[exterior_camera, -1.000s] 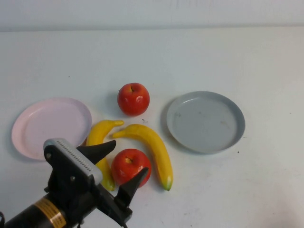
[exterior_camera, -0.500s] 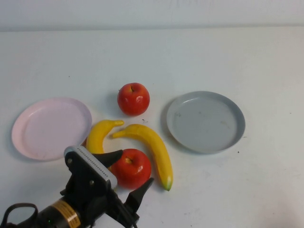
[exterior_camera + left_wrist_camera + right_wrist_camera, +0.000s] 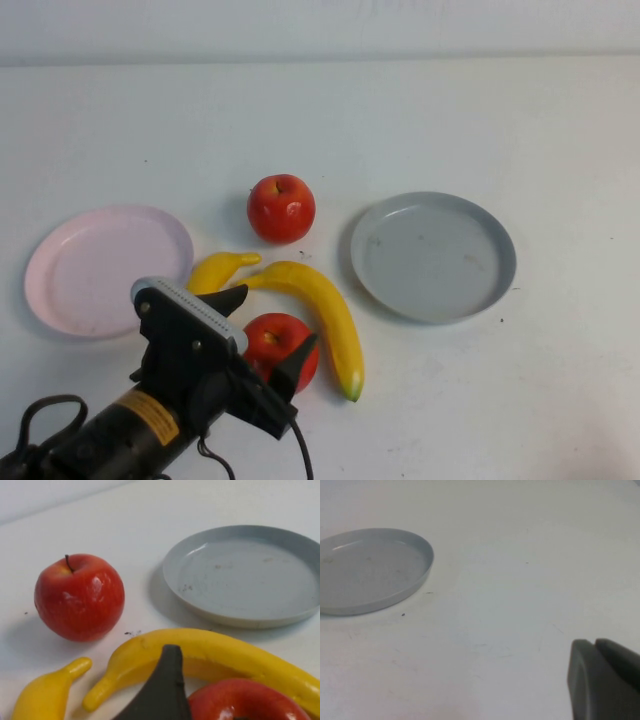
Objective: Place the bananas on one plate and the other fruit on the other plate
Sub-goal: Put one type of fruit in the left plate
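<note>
High view: the left tool [image 3: 268, 330] stands open astride the near apple [image 3: 279, 347], beside two bananas [image 3: 318, 305]; far apple [image 3: 281, 208] lies mid-desk, pink plate [image 3: 60, 265] toward the left edge, grey plate [image 3: 433, 256] right. Left wrist view: both bananas between apples. Right wrist view: right tool [image 3: 605, 680] closed over bare desk [image 3: 520, 580]

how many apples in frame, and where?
2. Far apple sits on the table between the pink plate and grey plate; near apple sits between the open left gripper's fingers.

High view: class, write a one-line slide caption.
Left gripper, jaws open, straddles the near apple beside two bananas; both plates empty.
</note>
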`<state>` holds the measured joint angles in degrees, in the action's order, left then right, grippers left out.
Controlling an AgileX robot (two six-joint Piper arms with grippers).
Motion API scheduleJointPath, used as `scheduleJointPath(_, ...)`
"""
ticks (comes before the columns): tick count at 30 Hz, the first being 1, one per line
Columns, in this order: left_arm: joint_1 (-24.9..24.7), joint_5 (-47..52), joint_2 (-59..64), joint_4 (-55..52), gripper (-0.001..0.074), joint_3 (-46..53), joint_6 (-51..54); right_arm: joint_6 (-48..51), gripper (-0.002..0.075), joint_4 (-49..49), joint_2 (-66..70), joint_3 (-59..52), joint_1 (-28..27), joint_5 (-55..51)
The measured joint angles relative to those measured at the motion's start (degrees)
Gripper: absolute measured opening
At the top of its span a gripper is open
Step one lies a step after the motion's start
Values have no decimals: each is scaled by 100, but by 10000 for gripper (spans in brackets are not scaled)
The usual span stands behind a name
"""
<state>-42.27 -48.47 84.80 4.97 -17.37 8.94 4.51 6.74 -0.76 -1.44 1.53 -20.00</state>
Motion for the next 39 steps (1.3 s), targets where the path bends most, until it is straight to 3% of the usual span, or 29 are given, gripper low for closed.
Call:
scheduleJointPath(33,95,101,972,11,667,-370,-334,0,-17,0,0,0,0,0)
scheduleJointPath(37,95,101,972,11,583,-370,-334,0,-17,0,0,0,0,0)
scheduleJointPath(39,95,101,972,11,575,-370,-334,0,-17,0,0,0,0,0)
